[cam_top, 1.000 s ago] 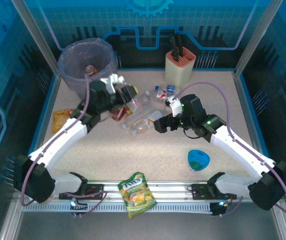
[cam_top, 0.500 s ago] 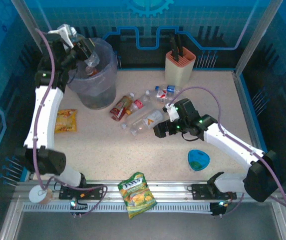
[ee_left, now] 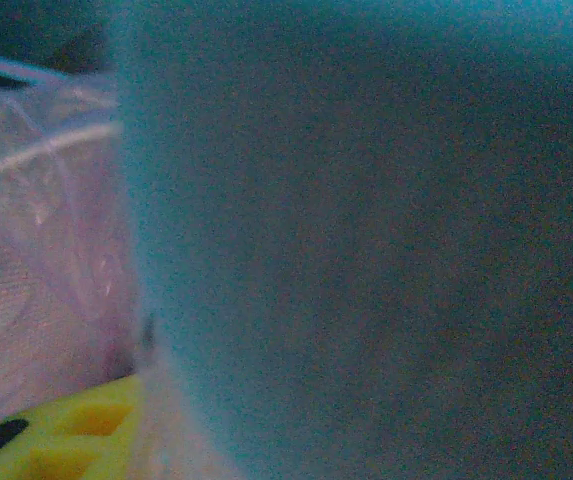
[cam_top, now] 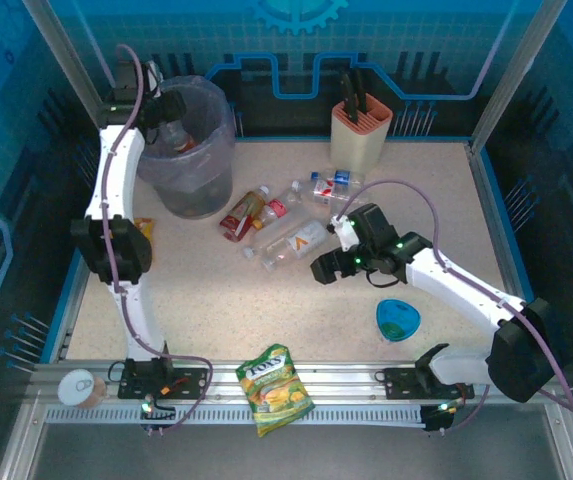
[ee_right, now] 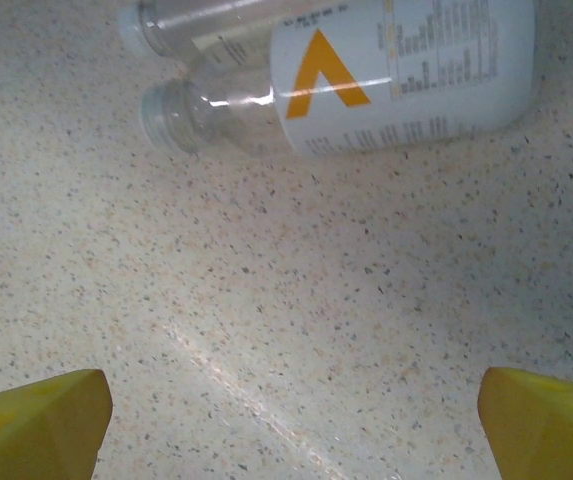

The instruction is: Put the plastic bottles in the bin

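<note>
Table [cam_top: 266, 300]: beige, dark-speckled. Bottle [ee_right: 386, 70]: clear, white label, orange chevron. Bin [cam_top: 201, 192]: grey, translucent liner. Knife holder [cam_top: 359, 135]: peach, ribbed. Bowl [cam_top: 386, 312]: blue.

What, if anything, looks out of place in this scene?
Two things sit off the work surface: the green snack bag lies across the front rail, past the table's near edge, and a small tin can rests at the rail's left end. The loose bottles lie on their sides, with no spill visible.

A blurred teal surface [ee_left: 366, 240] beside the bin [ee_left: 36, 250], yellow fingers [ee_left: 66, 440] at bottom left.
</note>
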Controlling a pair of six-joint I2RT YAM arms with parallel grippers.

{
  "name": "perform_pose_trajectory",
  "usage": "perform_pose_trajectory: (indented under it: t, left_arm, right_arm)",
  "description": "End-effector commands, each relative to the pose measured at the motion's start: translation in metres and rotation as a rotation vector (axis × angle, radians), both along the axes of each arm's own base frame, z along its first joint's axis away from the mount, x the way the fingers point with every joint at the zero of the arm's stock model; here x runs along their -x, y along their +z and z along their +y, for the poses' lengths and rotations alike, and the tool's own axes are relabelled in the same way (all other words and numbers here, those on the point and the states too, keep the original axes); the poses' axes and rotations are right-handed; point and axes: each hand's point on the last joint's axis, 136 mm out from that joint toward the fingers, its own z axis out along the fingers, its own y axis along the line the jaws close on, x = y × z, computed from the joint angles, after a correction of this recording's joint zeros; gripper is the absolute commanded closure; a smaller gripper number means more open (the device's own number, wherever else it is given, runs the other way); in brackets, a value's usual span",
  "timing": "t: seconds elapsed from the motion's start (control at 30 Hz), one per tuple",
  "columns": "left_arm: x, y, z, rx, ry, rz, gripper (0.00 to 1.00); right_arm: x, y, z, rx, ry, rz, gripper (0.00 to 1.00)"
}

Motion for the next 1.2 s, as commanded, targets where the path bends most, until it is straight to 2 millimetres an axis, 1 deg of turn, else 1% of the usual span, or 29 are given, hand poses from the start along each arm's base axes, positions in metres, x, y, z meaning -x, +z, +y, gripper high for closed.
perform_pose_trajectory:
  t: [0.0, 0.03, 0.1, 0.17, 0.27, 0.37, 0.47, 0.5, 0.57, 0.67, 0.77, 0.83, 0.87, 0.9, 0.93, 1.0, 1.07, 1.13, 1.17]
  left_arm:
    - [0.006, -0.018, 0.013, -0.065, 0.002, 0.086, 0.37]
    - [0.005, -0.024, 0.014, -0.070, 0.002, 0.099, 0.32]
    - [0.005, -0.031, 0.015, -0.071, 0.001, 0.119, 0.28]
    - [0.007, -0.033, 0.014, -0.074, -0.005, 0.127, 0.18]
    - [0.009, -0.029, 0.012, -0.074, -0.015, 0.123, 0.07]
    - [0.011, -0.021, 0.010, -0.074, -0.025, 0.108, 0.01]
    - [0.015, -0.007, 0.009, -0.080, -0.031, 0.080, 0.01]
    - [0.017, 0.000, 0.009, -0.084, -0.032, 0.069, 0.01]
    - [0.021, 0.012, 0.008, -0.091, -0.034, 0.047, 0.01]
    - [0.031, 0.035, 0.007, -0.102, -0.038, 0.005, 0.01]
    - [0.047, 0.064, 0.002, -0.106, -0.048, -0.050, 0.01]
    - [0.062, 0.084, -0.006, -0.109, -0.065, -0.090, 0.01]
    - [0.069, 0.092, -0.010, -0.113, -0.073, -0.104, 0.01]
    - [0.078, 0.100, -0.015, -0.118, -0.083, -0.119, 0.01]
    - [0.087, 0.108, -0.025, -0.123, -0.107, -0.135, 0.01]
    - [0.107, 0.115, -0.050, -0.146, -0.171, -0.147, 0.01]
    - [0.129, 0.113, -0.083, -0.174, -0.260, -0.131, 0.01]
    - [0.153, 0.098, -0.121, -0.187, -0.362, -0.099, 0.01]
    - [0.161, 0.089, -0.137, -0.182, -0.402, -0.086, 0.01]
  right_arm:
    - [-0.005, -0.002, -0.008, 0.004, -0.045, -0.008, 0.05]
    - [-0.009, -0.002, -0.010, 0.001, -0.059, -0.013, 0.05]
    - [-0.017, -0.001, -0.016, -0.004, -0.098, -0.018, 0.05]
    - [-0.024, 0.001, -0.025, -0.026, -0.149, -0.007, 0.05]
    - [-0.033, 0.007, -0.037, -0.090, -0.228, 0.021, 0.05]
    - [-0.036, 0.009, -0.042, -0.120, -0.270, 0.040, 0.05]
    - [-0.039, 0.012, -0.041, -0.139, -0.292, 0.038, 0.05]
    - [-0.035, 0.001, -0.044, -0.129, -0.310, 0.063, 0.04]
    - [-0.037, -0.001, -0.046, -0.130, -0.350, 0.072, 0.03]
    - [-0.041, -0.002, -0.053, -0.144, -0.426, 0.062, 0.02]
    - [-0.046, 0.002, -0.062, -0.147, -0.508, 0.048, 0.02]
    - [-0.050, 0.006, -0.070, -0.151, -0.561, 0.048, 0.02]
    - [-0.052, 0.007, -0.074, -0.152, -0.582, 0.050, 0.02]
    - [-0.054, 0.008, -0.077, -0.151, -0.599, 0.051, 0.02]
    - [-0.057, 0.009, -0.081, -0.156, -0.609, 0.047, 0.02]
    - [-0.061, 0.012, -0.084, -0.166, -0.601, 0.032, 0.02]
    - [-0.063, 0.015, -0.090, -0.184, -0.609, 0.031, 0.02]
    - [-0.063, 0.020, -0.089, -0.251, -0.579, 0.051, 0.02]
    - [-0.060, 0.025, -0.083, -0.305, -0.518, 0.062, 0.02]
